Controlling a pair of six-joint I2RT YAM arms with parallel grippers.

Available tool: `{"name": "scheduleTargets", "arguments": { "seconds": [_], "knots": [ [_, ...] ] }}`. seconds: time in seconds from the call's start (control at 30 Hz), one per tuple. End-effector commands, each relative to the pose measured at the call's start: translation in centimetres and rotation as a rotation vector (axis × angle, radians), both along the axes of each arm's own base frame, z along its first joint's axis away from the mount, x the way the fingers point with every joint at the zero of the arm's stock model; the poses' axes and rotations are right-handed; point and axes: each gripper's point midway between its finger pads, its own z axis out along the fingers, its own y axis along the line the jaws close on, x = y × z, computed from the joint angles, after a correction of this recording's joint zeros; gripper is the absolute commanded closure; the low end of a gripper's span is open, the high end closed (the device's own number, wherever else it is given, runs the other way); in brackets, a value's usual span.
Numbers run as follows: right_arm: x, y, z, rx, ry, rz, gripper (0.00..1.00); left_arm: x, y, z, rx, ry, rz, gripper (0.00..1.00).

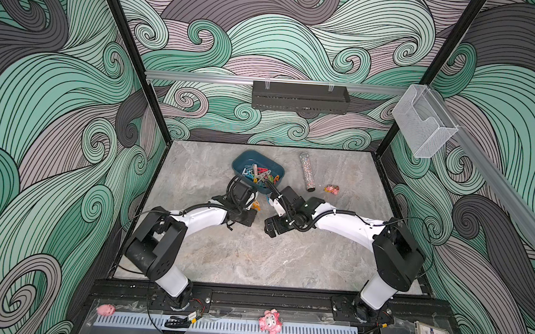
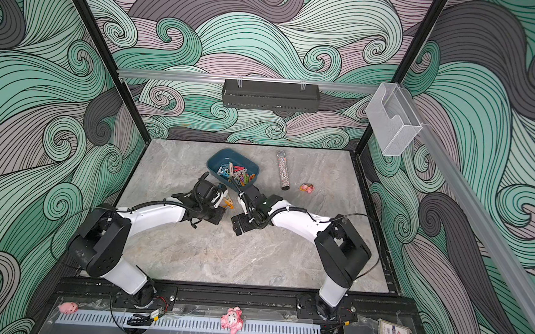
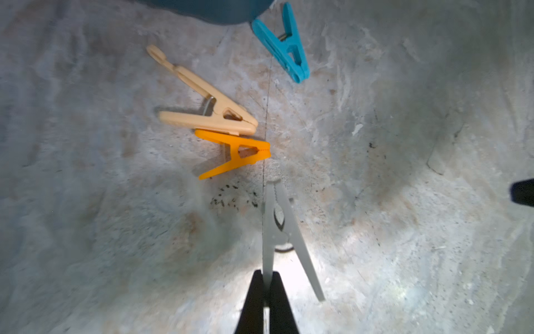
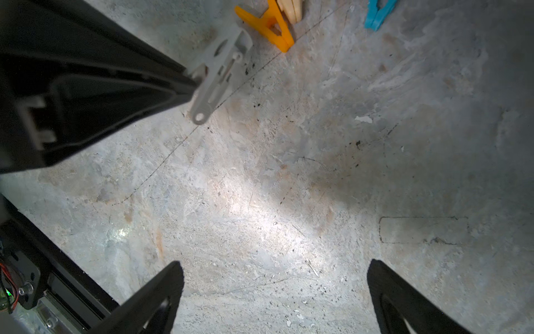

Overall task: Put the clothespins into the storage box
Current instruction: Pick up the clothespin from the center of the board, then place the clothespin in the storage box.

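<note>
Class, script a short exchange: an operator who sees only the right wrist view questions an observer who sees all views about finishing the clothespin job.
Operator: I see no box here. Where is it?
Observer: The storage box sits just beyond the left gripper, toward the back wall.
Operator: Is anything in it?
Observer: Yes, a mixed-colour heap of clothespins lies inside.

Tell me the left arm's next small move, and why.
The left claw is shut on one leg of the grey clothespin, and the storage box sits close by. So the next move is probably to lift the pin and swing it over the box.
</note>
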Motion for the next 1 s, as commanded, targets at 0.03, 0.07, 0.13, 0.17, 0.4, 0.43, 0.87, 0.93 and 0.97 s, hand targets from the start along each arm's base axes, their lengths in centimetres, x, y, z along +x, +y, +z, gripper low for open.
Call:
{"name": "scheduleTargets", "arguments": {
  "seconds": [0.03,0.07,0.13,0.17,0.4,0.43,0.87,0.93,0.97],
  "knots": [
    [0.8,1.0,0.6,-0.009,-0.036,0.047,0.0,1.8,1.3,3.8,0.02,-0.06,0.062,1.0],
    [0.9,1.2,0.8,-0.007,-0.043,0.053,0.0,2.5,1.2,4.5,0.015,-0.076,0.064,1.0],
    [1.4,1.4,1.3,-0.005,-0.06,0.051,0.0,4.2,1.0,5.5,0.014,-0.102,0.065,1.0],
    [1.6,1.5,1.5,-0.002,-0.069,0.051,0.0,5.1,0.8,5.9,0.018,-0.109,0.065,1.0],
    [2.1,2.0,1.8,0.028,-0.083,0.03,0.0,12.0,0.0,8.1,0.018,-0.19,0.066,1.0],
    [2.2,2.2,1.8,0.035,-0.08,0.025,0.0,12.9,-0.2,8.2,0.014,-0.198,0.064,1.0],
    [6.9,2.8,1.2,0.033,-0.126,-0.081,0.0,20.0,-1.2,7.1,-0.021,-0.22,0.063,0.99],
    [7.6,3.2,1.2,0.044,-0.129,-0.087,0.0,20.5,-1.4,6.9,-0.043,-0.213,0.06,0.95],
    [7.7,3.3,1.1,0.044,-0.128,-0.086,0.0,20.6,-1.5,6.9,-0.047,-0.213,0.058,0.92]
  ]
}}
